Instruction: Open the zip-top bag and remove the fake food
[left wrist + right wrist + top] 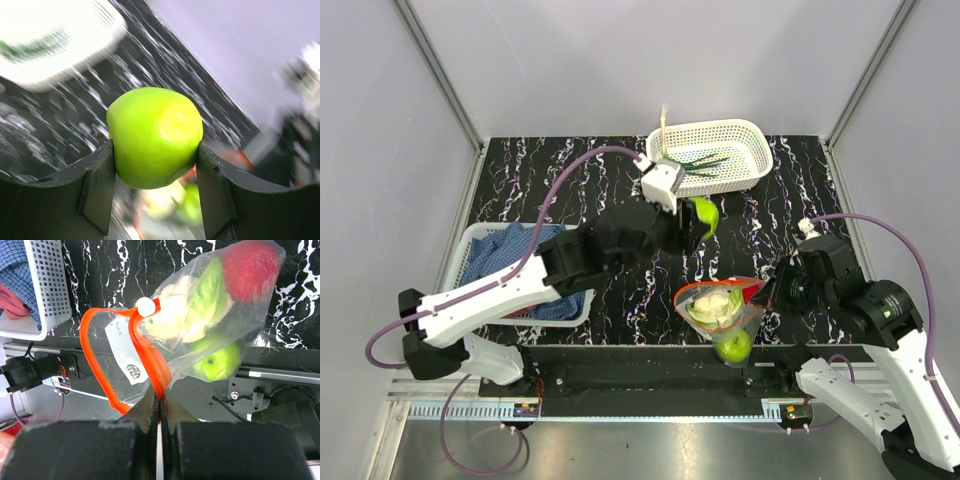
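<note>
Black white-veined tabletop (520, 170), pale grey walls (650, 60), metal corner posts (440, 75)

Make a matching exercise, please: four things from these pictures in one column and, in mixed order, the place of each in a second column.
Column 1
1. lime-green round plastic fruit
2. clear crinkly plastic zip-top bag
3. long-stalked green plastic onion
4. blue checked cloth

Column 2
A. in the white perforated basket on the left
B. between the fingers of the left gripper
C. in the white perforated basket at the far edge
D. pinched at its orange-red zip strip by the right gripper

Pairs: 1-B, 2-D, 3-C, 4-A
</note>
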Robot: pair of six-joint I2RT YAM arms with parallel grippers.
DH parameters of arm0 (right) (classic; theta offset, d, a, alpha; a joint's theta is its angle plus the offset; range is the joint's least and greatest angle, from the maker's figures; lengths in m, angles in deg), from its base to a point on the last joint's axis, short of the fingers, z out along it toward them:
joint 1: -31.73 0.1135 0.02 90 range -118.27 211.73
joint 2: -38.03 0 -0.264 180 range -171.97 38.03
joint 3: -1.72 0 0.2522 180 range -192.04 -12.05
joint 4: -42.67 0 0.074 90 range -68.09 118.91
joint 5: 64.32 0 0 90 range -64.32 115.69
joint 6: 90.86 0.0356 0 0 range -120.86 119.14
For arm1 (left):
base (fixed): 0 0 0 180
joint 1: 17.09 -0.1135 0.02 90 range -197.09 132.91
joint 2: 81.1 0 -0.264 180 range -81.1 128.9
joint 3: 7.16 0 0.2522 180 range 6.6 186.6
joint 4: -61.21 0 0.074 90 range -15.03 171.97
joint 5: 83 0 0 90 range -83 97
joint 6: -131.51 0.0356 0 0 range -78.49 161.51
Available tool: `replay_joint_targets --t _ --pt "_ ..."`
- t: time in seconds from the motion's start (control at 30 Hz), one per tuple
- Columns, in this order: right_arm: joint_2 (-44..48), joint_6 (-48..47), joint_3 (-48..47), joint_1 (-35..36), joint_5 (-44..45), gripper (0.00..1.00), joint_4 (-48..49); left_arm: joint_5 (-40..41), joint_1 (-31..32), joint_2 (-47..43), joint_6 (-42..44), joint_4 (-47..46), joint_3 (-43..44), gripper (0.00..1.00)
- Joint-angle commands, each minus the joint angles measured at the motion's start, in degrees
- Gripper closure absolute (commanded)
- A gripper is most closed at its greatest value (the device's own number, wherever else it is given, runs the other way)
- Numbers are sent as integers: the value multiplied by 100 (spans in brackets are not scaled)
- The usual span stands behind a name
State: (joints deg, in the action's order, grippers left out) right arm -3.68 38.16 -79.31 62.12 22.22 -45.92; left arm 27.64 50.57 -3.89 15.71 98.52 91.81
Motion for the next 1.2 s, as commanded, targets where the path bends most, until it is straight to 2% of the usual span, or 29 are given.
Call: replay_joint_targets --t 0.0,0.03,0.13,0.3,0.4,0.6,0.8,1.03,1.17 --pt "-91 61 -234 37 83 100 170 1180 -585 600 1314 -1202 233 100" --pt "-161 61 -252 37 100 100 179 979 -953 707 1323 -1282 311 100" --pt "-188 -114 -208 37 266 100 284 425 -1534 1120 1446 -1651 400 100" --pt "-337 -220 -191 37 268 100 337 1029 -1817 1788 2148 -2906 286 100" --pt "-259 -132 -51 37 162 100 442 881 -2028 2411 2474 -3444 417 100" --pt "154 -36 -225 37 -163 100 732 590 -2547 3818 2247 -3305 1356 100" --pt "85 43 -191 37 -93 100 900 564 -2828 4898 1816 -3085 2051 100" --pt "-65 210 -32 28 21 100 1031 221 -2986 5628 1123 -2524 2588 100" --pt "-74 342 12 37 100 100 1058 -60 -3083 5788 884 -2381 2703 95"
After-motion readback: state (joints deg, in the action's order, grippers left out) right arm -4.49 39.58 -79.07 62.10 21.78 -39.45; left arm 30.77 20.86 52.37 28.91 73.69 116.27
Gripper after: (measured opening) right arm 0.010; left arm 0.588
